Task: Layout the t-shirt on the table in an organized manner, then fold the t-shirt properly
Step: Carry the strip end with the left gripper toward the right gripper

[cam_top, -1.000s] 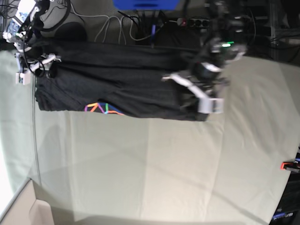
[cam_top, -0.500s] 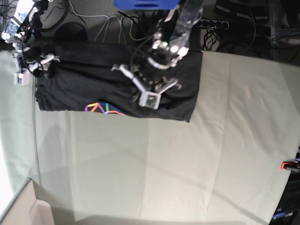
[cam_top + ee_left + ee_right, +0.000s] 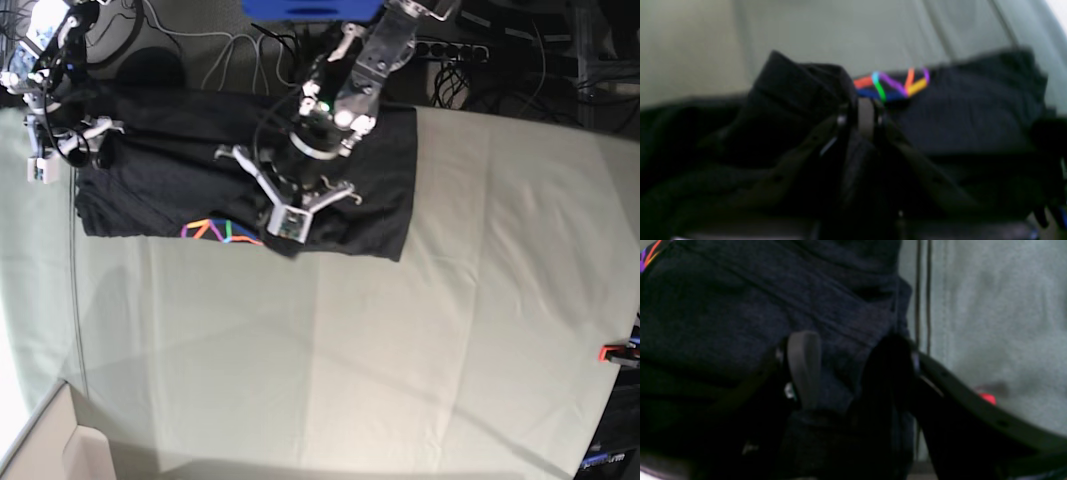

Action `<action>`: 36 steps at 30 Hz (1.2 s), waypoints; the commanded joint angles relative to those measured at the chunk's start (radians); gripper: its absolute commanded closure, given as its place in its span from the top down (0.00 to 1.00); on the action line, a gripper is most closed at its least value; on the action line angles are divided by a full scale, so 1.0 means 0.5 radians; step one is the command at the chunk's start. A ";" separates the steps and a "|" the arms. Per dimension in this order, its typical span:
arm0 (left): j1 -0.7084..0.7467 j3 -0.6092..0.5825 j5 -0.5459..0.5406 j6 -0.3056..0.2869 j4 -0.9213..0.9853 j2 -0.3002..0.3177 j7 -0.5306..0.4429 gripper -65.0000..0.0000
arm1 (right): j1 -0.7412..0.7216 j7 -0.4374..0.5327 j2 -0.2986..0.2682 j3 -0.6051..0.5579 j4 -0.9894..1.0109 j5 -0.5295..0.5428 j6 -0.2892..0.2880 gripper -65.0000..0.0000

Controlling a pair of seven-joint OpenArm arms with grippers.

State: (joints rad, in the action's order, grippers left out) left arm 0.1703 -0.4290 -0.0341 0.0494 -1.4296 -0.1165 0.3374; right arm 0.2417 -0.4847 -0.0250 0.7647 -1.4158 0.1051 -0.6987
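Left gripper pinches a fold of the t-shirt; right gripper, jaws apart, straddles its edge; best carry the fold level, without bunching.

Even, diffuse overhead light in base view; pale table cloth bright, blown out at lower-left edge. Barrel distortion bending table edges. Black t-shirt underexposed, folds barely legible. Left wrist view soft and out of focus, right fairly sharp, both dim below; rainbow graphic smeared, colours bleeding.
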 commanded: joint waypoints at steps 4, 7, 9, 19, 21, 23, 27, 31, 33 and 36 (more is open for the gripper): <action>-0.041 -0.030 -0.004 -0.008 -0.015 -0.035 0.079 0.26 | -0.006 0.044 -0.025 0.003 -0.036 0.025 0.001 0.51; -0.057 -0.030 -0.004 -0.008 -0.027 -0.035 0.085 0.49 | -0.006 0.044 -0.034 0.003 -0.036 0.021 0.001 0.51; -0.041 -0.030 -0.007 -0.014 -0.110 -0.023 0.085 0.56 | -0.006 0.044 -0.047 0.003 -0.033 0.025 0.001 0.51; 0.109 0.123 -0.007 -0.008 -0.549 0.271 0.100 0.34 | -0.006 0.044 -0.050 0.003 -0.036 0.028 0.001 0.51; 0.124 0.194 -0.007 -0.008 -0.457 0.278 0.100 0.28 | -0.006 0.044 -0.047 0.003 -0.036 0.028 0.001 0.51; 0.118 0.237 -0.007 -0.008 -0.340 0.278 0.100 0.26 | -0.006 0.044 -0.044 0.003 -0.036 0.028 0.001 0.51; 0.109 0.108 -0.007 -0.024 -0.159 0.268 0.103 0.26 | -0.006 0.044 -0.041 0.003 -0.036 0.028 0.001 0.51; 0.032 -0.307 -0.004 -0.024 -0.094 0.311 0.103 0.26 | -0.006 0.044 -0.047 0.003 -0.036 0.028 0.001 0.51; -0.008 -0.525 -0.004 -0.024 -0.107 0.345 0.103 0.26 | -0.006 0.044 -0.050 0.010 -0.036 0.028 0.001 0.51; -0.063 -0.696 -0.007 -0.024 -0.180 0.370 0.100 0.26 | -0.009 0.044 -0.050 0.019 -0.036 0.028 0.001 0.51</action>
State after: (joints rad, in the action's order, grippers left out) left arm 0.1493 -0.7803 -0.0479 0.0280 -1.4891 0.0734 0.4191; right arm 0.2390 -0.4850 -0.0387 0.7696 -1.4158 0.1051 -0.6987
